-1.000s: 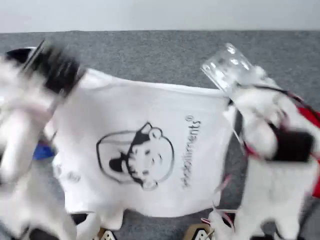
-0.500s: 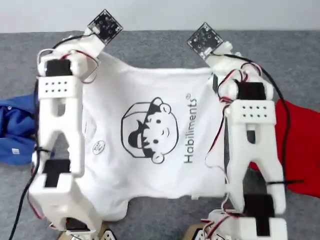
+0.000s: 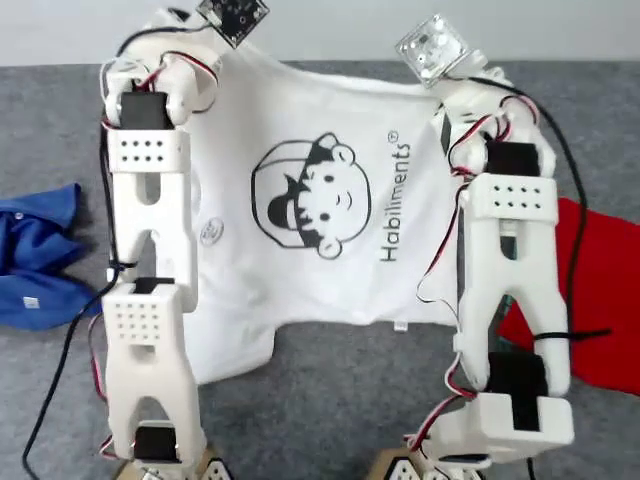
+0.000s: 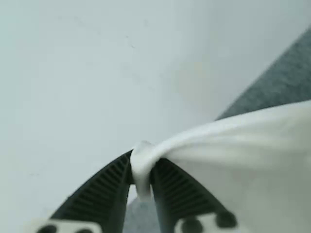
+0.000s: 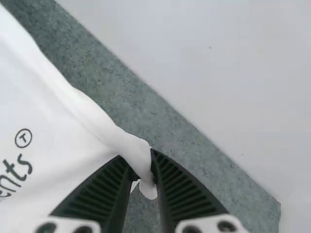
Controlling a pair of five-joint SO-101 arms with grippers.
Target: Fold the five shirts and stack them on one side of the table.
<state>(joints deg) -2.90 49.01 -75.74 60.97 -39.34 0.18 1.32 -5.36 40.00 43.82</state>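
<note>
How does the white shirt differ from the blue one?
The white shirt is spread wide, its far corners pinched by the left gripper and right gripper; the blue shirt lies crumpled, untouched. The white shirt bears a cartoon face; the blue shirt shows none. Neither is folded.

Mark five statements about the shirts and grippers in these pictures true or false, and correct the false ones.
1. The left gripper is shut on the white shirt. True.
2. The right gripper hangs open above the table. False: its fingers pinch the white shirt's edge.
3. The blue shirt lies folded on top of the white shirt. False: it lies crumpled on the left arm's side, off the white shirt.
4. The red shirt lies on the right arm's side. True.
5. The white shirt lies printed side up. True.
</note>
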